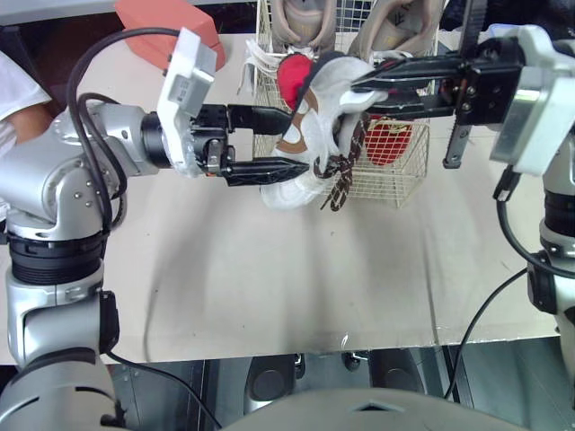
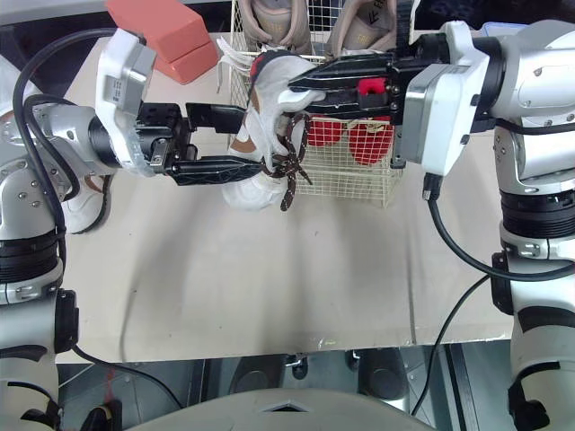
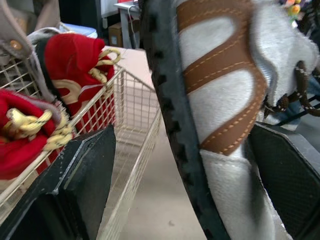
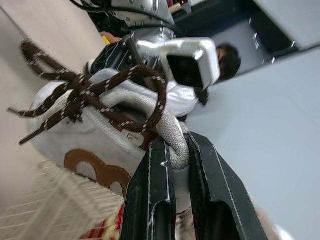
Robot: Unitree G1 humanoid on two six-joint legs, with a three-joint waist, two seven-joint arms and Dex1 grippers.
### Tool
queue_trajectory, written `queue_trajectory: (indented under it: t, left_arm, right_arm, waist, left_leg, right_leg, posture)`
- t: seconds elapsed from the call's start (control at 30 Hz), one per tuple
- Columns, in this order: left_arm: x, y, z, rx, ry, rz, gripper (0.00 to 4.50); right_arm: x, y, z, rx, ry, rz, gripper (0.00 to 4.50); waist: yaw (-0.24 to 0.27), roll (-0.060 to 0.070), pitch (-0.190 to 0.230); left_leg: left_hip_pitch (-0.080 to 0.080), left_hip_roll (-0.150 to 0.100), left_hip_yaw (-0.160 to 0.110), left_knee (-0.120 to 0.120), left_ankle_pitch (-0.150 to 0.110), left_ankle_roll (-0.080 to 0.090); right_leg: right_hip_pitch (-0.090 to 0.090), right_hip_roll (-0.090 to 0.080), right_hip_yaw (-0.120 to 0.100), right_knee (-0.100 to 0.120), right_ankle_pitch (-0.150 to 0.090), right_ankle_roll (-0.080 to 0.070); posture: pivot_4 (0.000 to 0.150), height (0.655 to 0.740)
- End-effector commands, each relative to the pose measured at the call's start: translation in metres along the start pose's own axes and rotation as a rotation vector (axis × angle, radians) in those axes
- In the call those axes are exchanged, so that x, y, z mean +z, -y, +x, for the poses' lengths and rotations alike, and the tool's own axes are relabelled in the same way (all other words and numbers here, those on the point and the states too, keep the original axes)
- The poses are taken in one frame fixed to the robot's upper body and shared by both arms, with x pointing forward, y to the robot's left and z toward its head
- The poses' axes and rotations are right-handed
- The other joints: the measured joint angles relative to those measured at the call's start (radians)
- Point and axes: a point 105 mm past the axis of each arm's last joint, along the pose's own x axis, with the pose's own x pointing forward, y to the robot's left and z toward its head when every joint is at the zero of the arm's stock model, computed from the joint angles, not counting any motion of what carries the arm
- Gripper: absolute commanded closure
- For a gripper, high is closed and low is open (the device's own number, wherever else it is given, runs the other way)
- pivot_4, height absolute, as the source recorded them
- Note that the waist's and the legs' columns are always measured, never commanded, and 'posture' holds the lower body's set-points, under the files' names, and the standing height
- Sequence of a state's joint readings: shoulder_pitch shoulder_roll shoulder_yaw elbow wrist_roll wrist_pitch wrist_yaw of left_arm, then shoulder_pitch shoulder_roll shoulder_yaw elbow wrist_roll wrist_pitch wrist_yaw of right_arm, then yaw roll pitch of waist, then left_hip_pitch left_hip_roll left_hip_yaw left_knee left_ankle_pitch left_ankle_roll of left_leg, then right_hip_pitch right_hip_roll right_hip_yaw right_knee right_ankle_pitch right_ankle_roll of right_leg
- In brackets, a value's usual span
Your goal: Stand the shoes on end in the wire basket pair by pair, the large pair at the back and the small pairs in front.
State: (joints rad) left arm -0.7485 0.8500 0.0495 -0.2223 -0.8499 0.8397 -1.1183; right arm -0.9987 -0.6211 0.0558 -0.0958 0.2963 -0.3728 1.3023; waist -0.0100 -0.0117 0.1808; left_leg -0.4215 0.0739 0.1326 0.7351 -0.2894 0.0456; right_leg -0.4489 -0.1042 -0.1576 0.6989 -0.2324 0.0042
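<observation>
A white shoe (image 1: 314, 135) with brown stripes and brown laces (image 4: 85, 95) hangs in the air at the front left corner of the wire basket (image 1: 395, 193). My right gripper (image 1: 359, 97) is shut on the shoe's collar (image 4: 175, 145). My left gripper (image 1: 296, 141) is open, its fingers (image 3: 85, 180) straddling the sole end, with one finger against the shoe's side and a gap at the other. Inside the basket, a large beige pair (image 1: 305, 22) stands at the back and small red shoes (image 1: 391, 144) stand in front.
Another white shoe (image 2: 85, 202) lies on the table under my left arm. A salmon-red block (image 1: 171, 27) sits at the table's back left. A person (image 1: 18, 99) is at the left edge. The beige table (image 1: 287, 287) stretches toward me.
</observation>
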Motion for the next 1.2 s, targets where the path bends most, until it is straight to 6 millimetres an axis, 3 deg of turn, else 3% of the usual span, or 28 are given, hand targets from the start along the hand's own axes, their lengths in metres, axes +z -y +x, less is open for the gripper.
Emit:
queue_trajectory:
  t: [0.03,0.23,0.33,0.4,0.43,0.57,0.6,0.7,0.93,1.03,1.2]
  left_arm:
    - [0.009,0.005,0.002,-0.048,0.035,0.031,1.62]
    - [0.013,0.008,0.004,-0.081,0.078,0.036,4.06]
    - [0.018,0.003,0.004,-0.058,0.120,0.057,4.06]
    - [0.024,-0.002,0.002,-0.026,0.172,0.071,4.06]
    - [0.026,-0.004,0.000,-0.014,0.194,0.079,4.06]
    - [0.029,-0.007,-0.001,0.007,0.245,0.079,4.06]
    - [0.029,-0.007,-0.001,0.008,0.258,0.077,4.06]
    - [0.029,-0.007,0.001,0.002,0.280,0.068,4.06]
    - [0.023,-0.008,0.013,-0.017,0.285,0.047,4.06]
    - [0.024,-0.005,0.015,-0.042,0.297,0.032,4.06]
    - [0.025,-0.002,0.016,-0.073,0.300,0.002,4.06]
  right_arm:
    - [0.012,0.017,-0.001,-0.058,0.025,-0.103,4.50]
    - [0.010,0.023,-0.002,-0.114,0.013,-0.087,4.50]
    - [0.005,0.026,-0.008,-0.167,0.002,0.049,3.46]
    - [-0.007,0.023,-0.019,-0.212,-0.037,0.299,2.59]
    - [-0.016,0.018,-0.028,-0.249,-0.064,0.454,1.94]
    - [-0.036,-0.009,-0.051,-0.322,-0.180,0.848,0.15]
    - [-0.035,-0.018,-0.053,-0.303,-0.195,0.912,0.03]
    - [-0.030,-0.028,-0.049,-0.323,-0.160,1.104,0.03]
    - [-0.009,-0.006,-0.016,-0.455,0.114,1.320,0.03]
    - [-0.008,-0.011,-0.010,-0.459,0.110,1.351,0.81]
    - [-0.005,-0.007,-0.008,-0.474,0.158,1.378,3.23]
  waist:
    - [0.000,0.000,0.000]
    - [-0.001,0.000,0.000]
    - [0.000,0.000,0.000]
    - [0.001,0.000,0.000]
    - [0.004,0.000,0.000]
    - [0.010,-0.001,0.000]
    - [0.010,0.000,0.000]
    - [0.006,0.000,0.000]
    - [-0.001,0.000,0.000]
    - [0.008,0.000,0.000]
    - [0.012,0.000,0.000]
  left_leg:
    - [0.000,0.000,0.000,0.000,0.000,0.000]
    - [0.000,0.000,0.000,0.000,0.000,0.000]
    - [0.000,0.000,0.000,0.000,0.000,0.000]
    - [0.000,0.000,0.000,0.001,0.000,0.000]
    - [-0.001,0.000,-0.001,0.001,0.000,0.000]
    - [-0.004,0.000,-0.004,0.002,0.000,0.000]
    - [-0.004,0.000,-0.004,0.002,0.000,0.000]
    - [-0.004,0.000,-0.004,0.001,0.000,0.000]
    - [-0.003,0.000,-0.004,0.001,0.000,0.000]
    - [-0.005,0.000,-0.004,0.001,0.000,0.000]
    - [-0.007,-0.001,-0.007,0.001,0.000,0.000]
  right_leg:
    - [0.000,0.000,0.000,0.000,0.000,0.000]
    - [0.000,0.000,0.000,0.000,0.000,0.000]
    - [0.000,0.000,0.000,0.000,0.000,0.000]
    - [0.000,0.000,0.000,0.000,0.000,-0.001]
    - [0.000,0.000,-0.001,0.000,0.000,-0.001]
    - [0.000,-0.001,-0.004,-0.001,0.001,-0.001]
    - [0.000,-0.001,-0.004,-0.001,0.001,-0.001]
    - [-0.001,-0.001,-0.005,-0.001,0.001,-0.001]
    - [-0.001,0.000,-0.004,0.000,0.001,-0.001]
    - [-0.001,-0.001,-0.004,-0.001,0.001,-0.001]
    - [-0.001,-0.001,-0.007,-0.002,0.001,-0.001]
  posture:
    - [0.150,0.6860]
    - [0.150,0.6860]
    - [0.150,0.6860]
    - [0.150,0.6860]
    - [0.150,0.6860]
    - [0.150,0.6860]
    - [0.150,0.6860]
    - [0.150,0.6860]
    - [0.150,0.6860]
    - [0.150,0.6860]
    - [0.150,0.6860]
